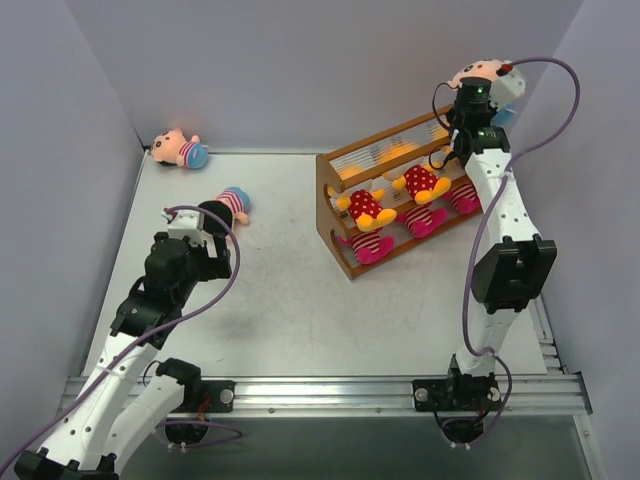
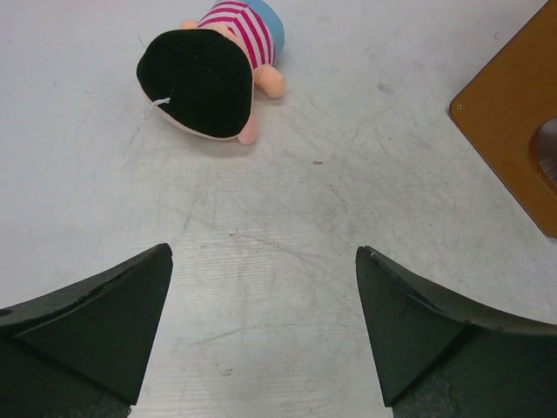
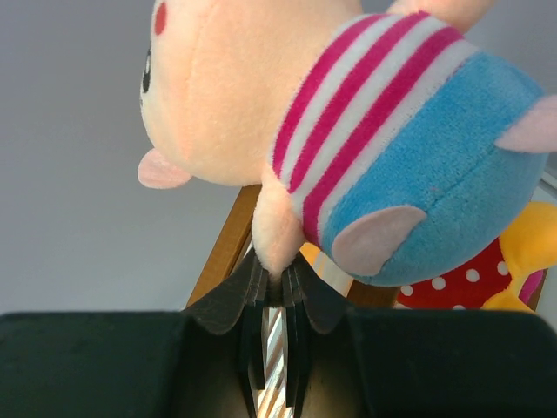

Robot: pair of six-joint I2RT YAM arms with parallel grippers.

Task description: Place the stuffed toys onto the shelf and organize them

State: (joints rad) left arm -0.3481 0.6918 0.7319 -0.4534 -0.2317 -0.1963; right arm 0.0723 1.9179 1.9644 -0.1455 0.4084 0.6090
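Grey partition walls close round a pale, scratched metal worktop point(image 1: 290, 310). An orange-brown wooden tiered shelf point(image 1: 327, 190) with thin pale rods stands angled at the right rear.

On the shelf: yellow bears in red polka-dots point(image 1: 365, 207) on the middle tier, magenta-limbed striped dolls point(image 1: 370, 247) on the lowest. The arm hides only the right end of the top tier.

Right hand point(image 3: 274, 283): raised above the shelf's far end, fingers together, clamped on one short peach limb of a peach-faced boy doll in pink-striped shirt and blue shorts point(image 3: 374, 148). Nothing else supports the body.

Left hand point(image 2: 264, 261): well above the worktop, fingers wide apart, holding nothing. A second boy doll point(image 2: 209, 78) lies just ahead, black-haired head toward the hand, clear of both fingers. A third boy doll point(image 1: 180, 150) lies in the far-left corner by the wall, well apart from the shelf.

Risks, as I judge them:
- A pinch on a soft limb is thin. The plush could slip out or swing on the way down, so the doll may land crooked or drop behind the shelf.
- The lower tiers are already crowded. A careless descent could knock a bear off its rods.
- The rods are spaced, so a small limb could snag between them on release.
- The corner doll looks a long reach for the left arm.
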